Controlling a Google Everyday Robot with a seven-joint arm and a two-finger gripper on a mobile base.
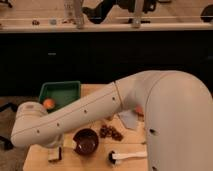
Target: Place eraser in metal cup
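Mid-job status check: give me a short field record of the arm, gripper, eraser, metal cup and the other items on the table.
arm: stretches from the right across the table to its front-left corner
gripper: hidden under the arm's end, front-left; open
eraser: small pale block on the table, front-left, just below the arm's end
metal cup: not visible
other: green tray, dark bowl, white-handled brush
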